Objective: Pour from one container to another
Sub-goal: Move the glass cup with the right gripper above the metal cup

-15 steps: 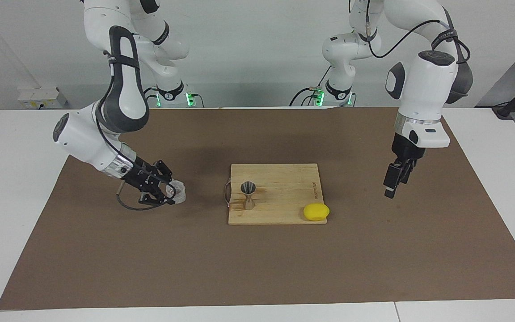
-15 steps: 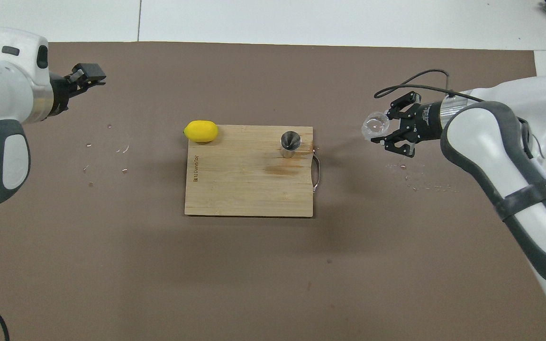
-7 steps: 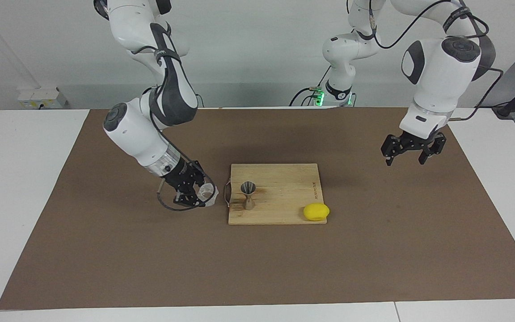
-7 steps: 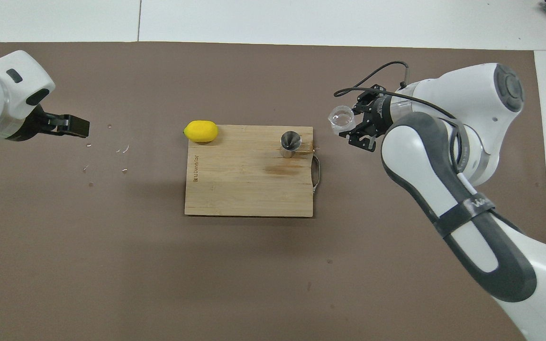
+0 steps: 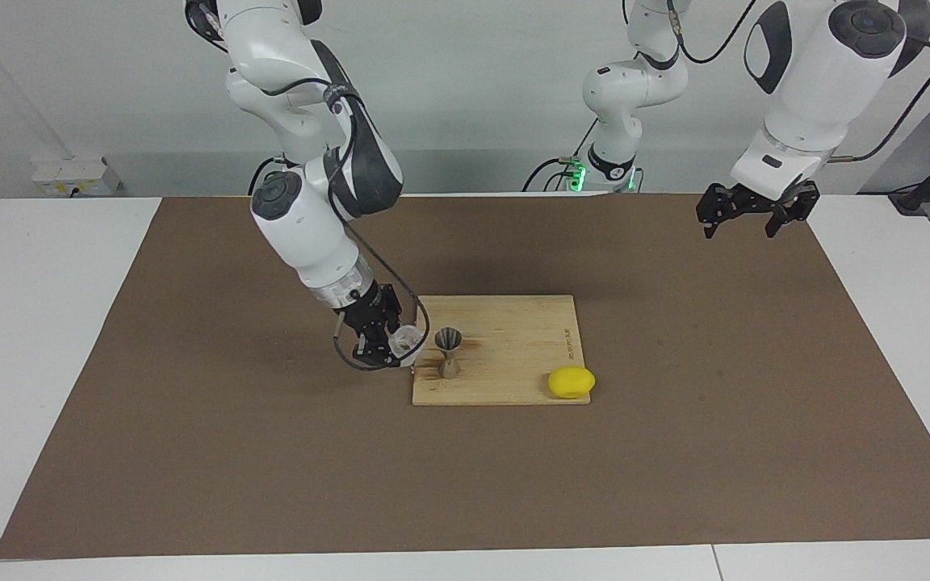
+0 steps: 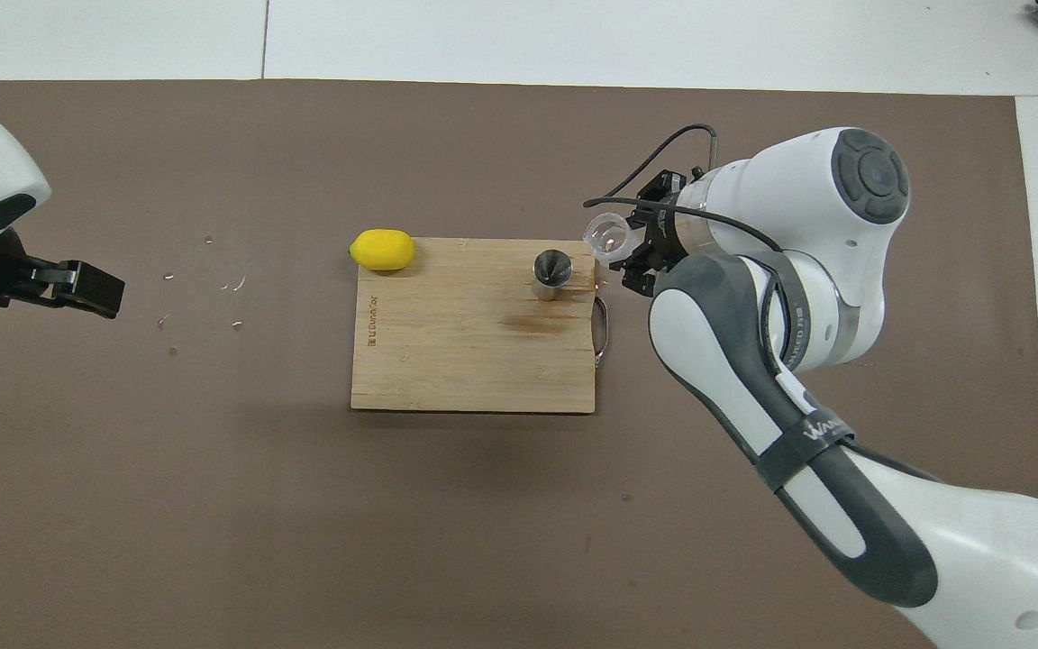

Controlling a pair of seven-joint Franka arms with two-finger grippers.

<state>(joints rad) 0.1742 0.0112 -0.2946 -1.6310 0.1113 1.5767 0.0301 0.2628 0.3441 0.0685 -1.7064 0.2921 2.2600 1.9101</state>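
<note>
— Two arms show; what does each carry?

— At centre-left of the facing view, the right gripper point(image 5: 388, 345) has its fingers clamped on the clear cup point(image 5: 407, 342), held in the air over the handle edge of the cutting board point(image 5: 505, 355).

— And the steel jigger point(image 5: 449, 353)?

— Upright on the board, just beside the cup, apart from it as far as I can tell. In the overhead view the cup point(image 6: 606, 238) sits right of the jigger point(image 6: 551, 273), mouth turned toward the camera.

— The other arm?

— It waits at upper right of the facing view; the left gripper point(image 5: 752, 216) hangs over the brown mat point(image 5: 675, 468), fingers spread wide, holding nothing.

— Anything else?

— One lemon point(image 5: 571, 382) lies at the board's lower right corner.
</note>
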